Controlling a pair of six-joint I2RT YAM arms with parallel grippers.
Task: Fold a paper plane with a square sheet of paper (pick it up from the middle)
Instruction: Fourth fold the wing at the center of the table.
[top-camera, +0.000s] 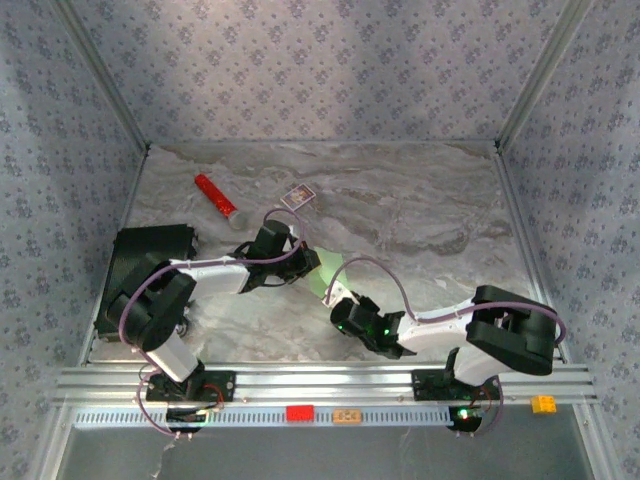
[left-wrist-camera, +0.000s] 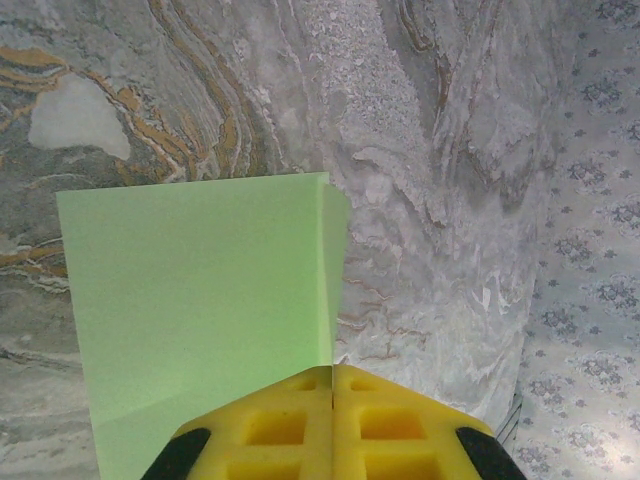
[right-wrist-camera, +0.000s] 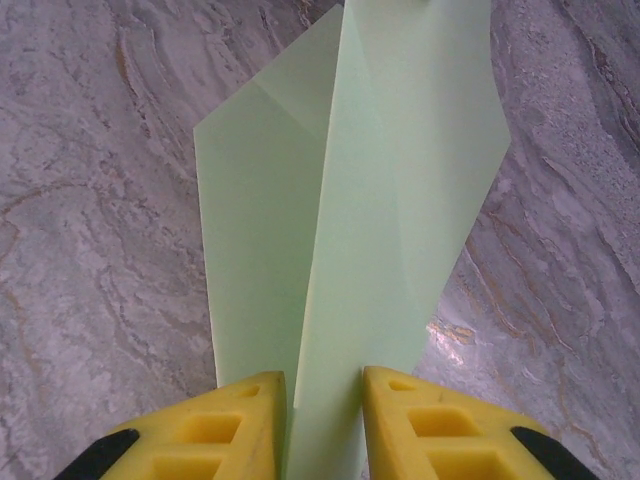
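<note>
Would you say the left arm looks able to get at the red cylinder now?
Reach, probably yes: nothing lies between the left claw and the red cylinder. But that claw is shut on the green paper, so grasping must wait.

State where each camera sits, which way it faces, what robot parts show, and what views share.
Top external: high behind the robot, looking down on the table; left arm and right arm show.
Left wrist: on the left arm, looking along the left tool, shut on the green paper.
Right wrist: on the right arm, looking along the right tool, fingers apart astride the paper.
Shared: all see the paper.
</note>
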